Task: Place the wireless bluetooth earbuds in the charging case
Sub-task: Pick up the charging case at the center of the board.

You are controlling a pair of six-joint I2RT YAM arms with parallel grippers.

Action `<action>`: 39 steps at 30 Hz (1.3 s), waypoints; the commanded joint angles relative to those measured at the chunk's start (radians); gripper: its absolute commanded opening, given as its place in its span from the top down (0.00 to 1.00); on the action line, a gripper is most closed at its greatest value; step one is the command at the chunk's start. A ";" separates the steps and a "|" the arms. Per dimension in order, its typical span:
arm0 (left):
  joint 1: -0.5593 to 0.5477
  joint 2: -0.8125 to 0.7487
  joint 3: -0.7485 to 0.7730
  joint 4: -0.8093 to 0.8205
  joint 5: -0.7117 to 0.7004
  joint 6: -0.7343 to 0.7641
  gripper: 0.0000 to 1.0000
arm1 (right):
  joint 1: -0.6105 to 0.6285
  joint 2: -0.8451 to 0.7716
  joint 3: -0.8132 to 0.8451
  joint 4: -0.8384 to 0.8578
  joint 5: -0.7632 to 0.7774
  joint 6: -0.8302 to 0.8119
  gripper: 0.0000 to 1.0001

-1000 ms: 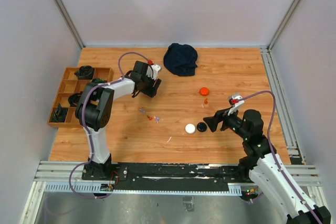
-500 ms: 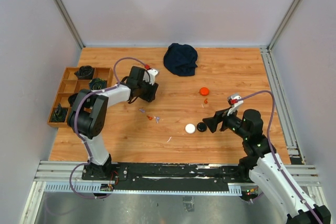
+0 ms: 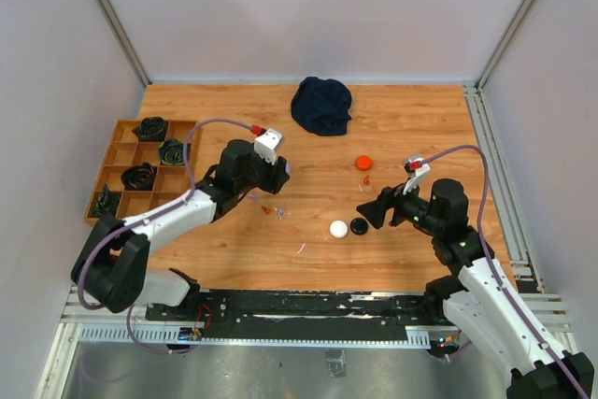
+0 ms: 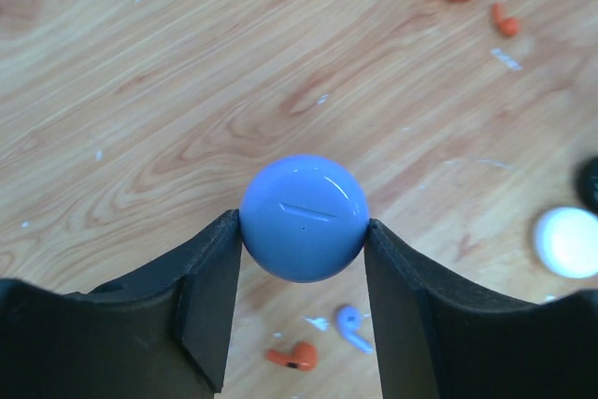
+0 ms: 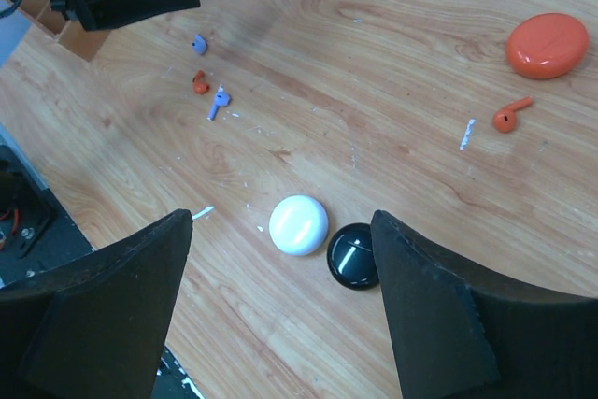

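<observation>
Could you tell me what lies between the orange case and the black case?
An orange earbud, close to the orange case, and a small white scrap lie between it and the black case; the right wrist view shows this.

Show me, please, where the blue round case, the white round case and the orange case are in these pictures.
blue round case (image 4: pixel 304 217): left wrist view, on the middle of its glossy top.
white round case (image 5: pixel 298 224): right wrist view, on the centre of its dome.
orange case (image 5: pixel 547 45): right wrist view, on the middle of its lid.
</observation>
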 commanded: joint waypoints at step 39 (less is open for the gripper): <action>-0.567 -0.230 -0.135 0.389 -0.425 -0.057 0.56 | 0.272 0.333 0.335 0.146 -0.025 0.117 0.42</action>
